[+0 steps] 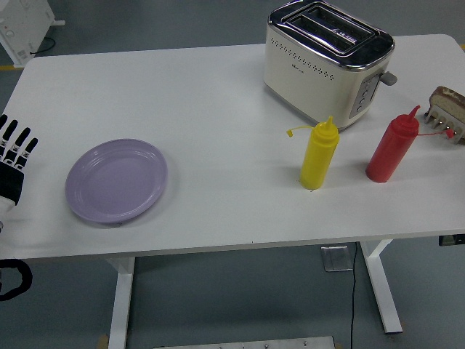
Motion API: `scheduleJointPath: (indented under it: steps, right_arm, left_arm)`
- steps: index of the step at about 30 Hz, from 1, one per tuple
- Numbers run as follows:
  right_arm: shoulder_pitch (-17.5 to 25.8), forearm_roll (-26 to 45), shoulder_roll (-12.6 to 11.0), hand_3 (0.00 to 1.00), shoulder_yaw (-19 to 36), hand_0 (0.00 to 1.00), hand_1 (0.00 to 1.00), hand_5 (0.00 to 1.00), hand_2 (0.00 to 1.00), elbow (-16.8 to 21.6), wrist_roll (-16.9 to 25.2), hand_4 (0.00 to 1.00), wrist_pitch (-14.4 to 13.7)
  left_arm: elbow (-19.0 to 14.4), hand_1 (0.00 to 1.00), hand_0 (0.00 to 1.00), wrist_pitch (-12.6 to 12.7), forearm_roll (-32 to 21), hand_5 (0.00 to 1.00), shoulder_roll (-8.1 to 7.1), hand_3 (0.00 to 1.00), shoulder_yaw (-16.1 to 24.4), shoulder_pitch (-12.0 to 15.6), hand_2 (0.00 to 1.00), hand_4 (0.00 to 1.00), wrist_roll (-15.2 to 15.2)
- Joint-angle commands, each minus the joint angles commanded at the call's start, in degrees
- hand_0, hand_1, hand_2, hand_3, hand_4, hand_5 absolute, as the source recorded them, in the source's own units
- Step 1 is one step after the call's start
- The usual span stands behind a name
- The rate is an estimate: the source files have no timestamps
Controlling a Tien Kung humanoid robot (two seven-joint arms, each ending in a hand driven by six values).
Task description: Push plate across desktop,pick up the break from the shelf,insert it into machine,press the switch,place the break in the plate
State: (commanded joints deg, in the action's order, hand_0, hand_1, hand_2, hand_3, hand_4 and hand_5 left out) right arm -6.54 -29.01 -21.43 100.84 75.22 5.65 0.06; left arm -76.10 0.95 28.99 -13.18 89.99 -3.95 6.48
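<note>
A lilac plate (pixel 116 180) lies on the left part of the white table (pixel 218 102). My left hand (pixel 14 156) hovers at the picture's left edge, a short way left of the plate, its fingers straight and spread, holding nothing. A cream and chrome toaster (pixel 327 62) with two slots stands at the back right, its lever (pixel 389 78) on the right end. A slice of bread (pixel 449 99) stands in a small rack (pixel 443 120) at the far right edge. My right hand is out of view.
A yellow squeeze bottle (pixel 320 154) and a red squeeze bottle (pixel 392 149) stand in front of the toaster. A white device (pixel 22 29) sits on the floor at the top left, beyond the table.
</note>
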Motion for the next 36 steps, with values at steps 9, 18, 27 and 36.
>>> scheduleJointPath:
  steps: [9, 18, 27, 36]
  right_arm:
    - [0.20, 0.00, -0.11, 0.742, -0.52, 0.829, 0.773, 0.517, 0.774, 0.01, -0.05, 0.566, -0.02]
    - [0.46, -0.13, -0.20, 0.742, -0.94, 0.829, 0.773, 0.517, 0.772, 0.20, -0.11, 0.566, -0.04]
    - [0.26, -3.41, -0.68, 0.741, -1.90, 0.829, 0.772, 0.504, 0.770, 1.13, -0.10, 0.566, -2.08]
    - [-1.40, -13.67, -1.93, 0.742, -4.77, 0.830, 0.773, 0.468, 0.769, 2.29, -0.15, 0.573, -7.98]
  left_arm:
    - [3.85, 0.845, 0.888, -1.34, -2.06, 0.998, 0.28, 0.792, -2.17, -0.76, 0.896, 0.726, 0.89]
    - [6.12, 0.845, 0.889, -2.25, -3.58, 0.998, 0.69, 0.792, -4.66, -1.64, 0.896, 0.728, 0.98]
    - [6.87, 0.849, 0.898, -2.45, -4.00, 0.998, 1.29, 0.792, -7.22, -2.69, 0.897, 0.736, 0.96]
    - [7.89, 0.849, 0.897, -2.54, -4.64, 0.998, 1.87, 0.792, -9.49, -4.75, 0.897, 0.736, 1.14]
